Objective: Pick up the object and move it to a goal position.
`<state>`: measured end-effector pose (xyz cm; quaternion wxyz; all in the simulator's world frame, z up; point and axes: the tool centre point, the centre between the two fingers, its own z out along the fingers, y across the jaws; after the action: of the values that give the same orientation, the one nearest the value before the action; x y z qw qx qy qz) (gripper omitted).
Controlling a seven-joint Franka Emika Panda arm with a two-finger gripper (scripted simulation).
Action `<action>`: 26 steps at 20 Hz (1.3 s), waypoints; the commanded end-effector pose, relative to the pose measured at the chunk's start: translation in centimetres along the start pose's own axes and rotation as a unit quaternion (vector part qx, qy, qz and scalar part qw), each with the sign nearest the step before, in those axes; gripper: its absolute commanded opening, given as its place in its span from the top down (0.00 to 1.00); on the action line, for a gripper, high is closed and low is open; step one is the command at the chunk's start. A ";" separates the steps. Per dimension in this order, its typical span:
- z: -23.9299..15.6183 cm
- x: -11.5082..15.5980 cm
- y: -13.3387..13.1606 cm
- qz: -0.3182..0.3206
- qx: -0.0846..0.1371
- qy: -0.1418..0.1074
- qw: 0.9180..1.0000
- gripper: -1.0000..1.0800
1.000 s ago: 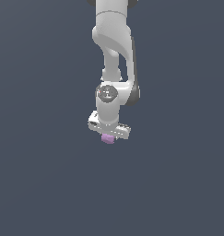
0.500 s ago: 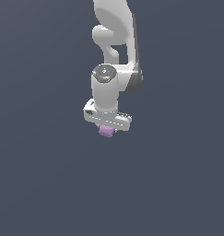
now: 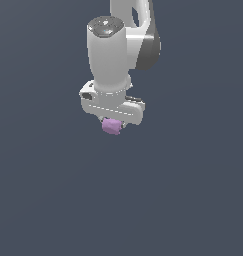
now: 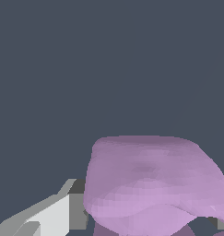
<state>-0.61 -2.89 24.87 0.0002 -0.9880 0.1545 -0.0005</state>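
The gripper [image 3: 112, 123] was closed on the object [image 3: 111, 126] — a small, light-purple lump with soft, bumpy edges. The lump sat tucked under the white hand of the arm [image 3: 111, 55], between the two fingers, and only its lower part peeked out below them. It was much narrower than the white bar of the gripper above it, so it fit easily in the middle.

In the wrist view the object [image 4: 150, 184] filled much of the picture, because the camera sat right beside it. One white and grey finger [image 4: 53, 214] showed next to it, pressed up close to its side. The other finger was mostly hidden behind the lump.

The arm pointed straight down, so the fingers squeezed the lump from two sides. That looked like a good way to hold a round, bumpy thing, since it could not easily roll out.

Around the arm everything was plain dark grey. No goal mark showed in either view, so I could not tell where the lump had to go or how near it was. I could not tell either whether the lump hung in the air or touched the desk — no shadow or edge showed below it.
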 end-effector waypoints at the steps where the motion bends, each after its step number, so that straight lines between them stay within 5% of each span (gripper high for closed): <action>1: -2.8 0.1 0.2 0.000 0.000 0.000 1.000 1.00; 15: -17.1 1.5 0.9 0.000 0.000 0.000 1.000 1.00; 26: -23.0 2.3 1.1 0.000 0.000 0.000 1.000 1.00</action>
<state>1.19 -4.65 47.30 0.0000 -0.9880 0.1544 -0.0004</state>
